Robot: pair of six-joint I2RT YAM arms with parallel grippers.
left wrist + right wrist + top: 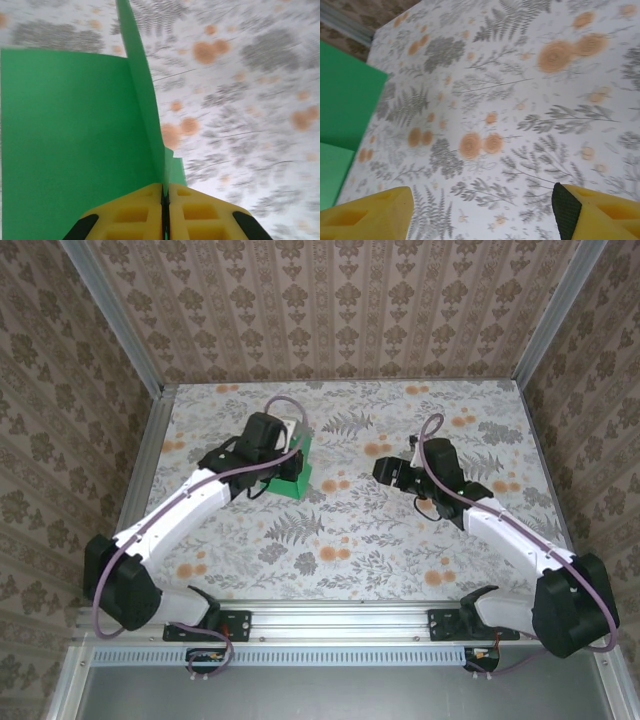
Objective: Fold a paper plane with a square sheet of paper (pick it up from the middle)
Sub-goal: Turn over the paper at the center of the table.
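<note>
The bright green sheet of paper (295, 478) is folded and held up above the left part of the table, under my left arm. My left gripper (165, 189) is shut on a thin upright ridge of the paper (142, 90). A broad flat panel (70, 140) spreads to the left of the ridge and a small flap (177, 170) lies to its right. My right gripper (482, 205) hangs open above the bare tablecloth with nothing between its fingers. It is to the right of the paper (345, 100) and apart from it. From above, the right gripper (385, 470) points left toward the paper.
A floral tablecloth (380, 540) covers the table. Patterned walls and metal rails (140, 470) close it in on three sides. Open cloth lies between the two grippers and toward the near edge.
</note>
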